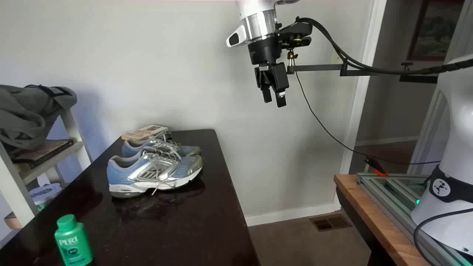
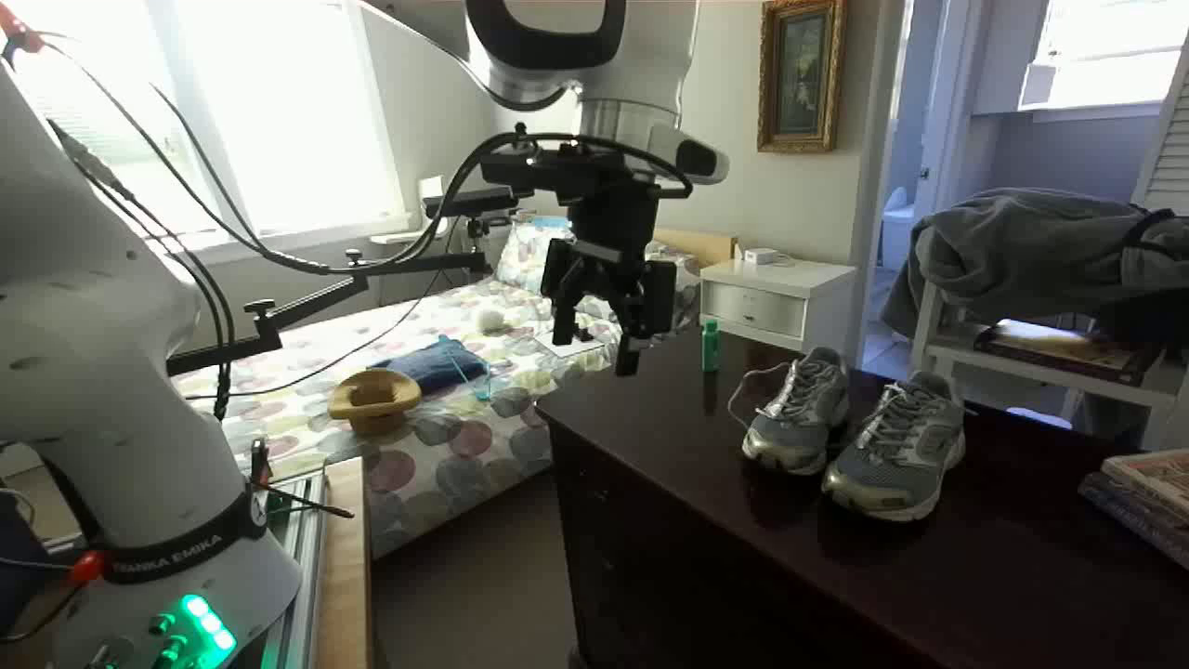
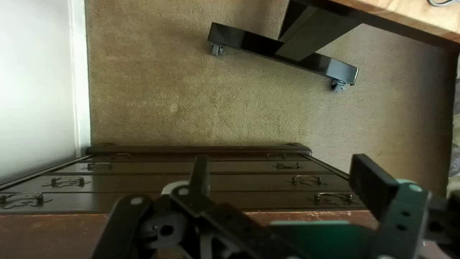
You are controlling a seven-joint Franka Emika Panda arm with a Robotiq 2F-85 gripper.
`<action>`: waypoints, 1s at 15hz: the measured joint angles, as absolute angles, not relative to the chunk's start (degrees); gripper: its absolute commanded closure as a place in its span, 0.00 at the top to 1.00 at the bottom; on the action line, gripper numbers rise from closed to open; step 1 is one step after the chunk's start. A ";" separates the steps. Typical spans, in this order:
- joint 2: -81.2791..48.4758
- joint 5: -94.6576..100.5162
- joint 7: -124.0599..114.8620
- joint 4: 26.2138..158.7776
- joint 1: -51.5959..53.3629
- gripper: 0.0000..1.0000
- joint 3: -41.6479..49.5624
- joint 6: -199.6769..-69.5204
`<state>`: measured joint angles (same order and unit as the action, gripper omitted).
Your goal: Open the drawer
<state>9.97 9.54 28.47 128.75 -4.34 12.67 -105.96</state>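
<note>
Where the wrist view looks down the front of the dark cabinet (image 2: 669,446), the uppermost drawer (image 3: 79,202) sits flush just under the top's front edge, its handle (image 3: 21,195) toward the wall (image 3: 36,90) clipped by the frame, its middle partly hidden behind the gripper (image 2: 595,344). Jaws spread wide and holding nothing, the gripper hangs above the level of the top. A dark green shape (image 3: 320,237) low between the jaws is too blurred to name. Near the back edge stand shoes (image 1: 155,175) and, by the corner nearest the bed (image 2: 446,455), a green bottle (image 2: 711,347). Books (image 2: 1156,483) at the wall-end back corner are cut off in an exterior view.
</note>
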 measured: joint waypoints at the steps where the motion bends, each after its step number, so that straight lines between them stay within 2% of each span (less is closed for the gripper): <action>1: 9.97 9.54 28.47 128.75 -4.34 1.00 12.67 -105.96; 15: 9.01 6.04 26.12 128.07 -4.98 1.00 12.82 -107.10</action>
<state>9.01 6.04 26.12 128.07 -4.98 12.82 -107.10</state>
